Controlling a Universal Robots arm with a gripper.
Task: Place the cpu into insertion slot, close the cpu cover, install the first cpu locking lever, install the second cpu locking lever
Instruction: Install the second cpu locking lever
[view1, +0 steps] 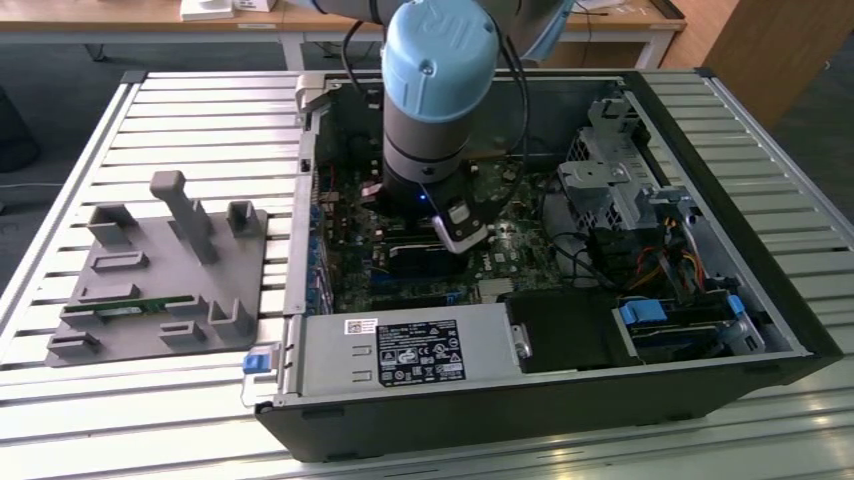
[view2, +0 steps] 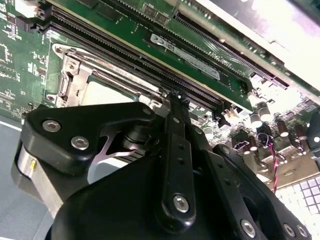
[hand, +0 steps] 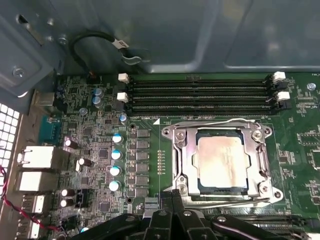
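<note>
The cpu (hand: 223, 159), a silvery square chip, lies flat in the insertion slot (hand: 200, 186), whose black frame edges it. The shiny cpu cover (hand: 184, 150) lies down around the chip, which shows through its window. One thin locking lever (hand: 215, 121) runs along the cover's side nearest the memory slots, and another (hand: 235, 201) along the opposite side. My gripper (hand: 173, 195) is shut with nothing seen between its black fingers (view2: 174, 130); its tip hangs by a corner of the cover. In the second wrist view the cpu (view2: 107, 95) shows just beyond the fingers. In the exterior view the gripper (view1: 461, 238) is low inside the case.
Long black memory slots (hand: 200, 92) run beside the socket, with capacitors (hand: 116, 155) and rear ports (hand: 37, 157) to the other side. The case walls, drive cage (view1: 614, 190) and power supply (view1: 400, 355) hem in the arm. A grey fixture (view1: 154, 270) sits on the slatted table.
</note>
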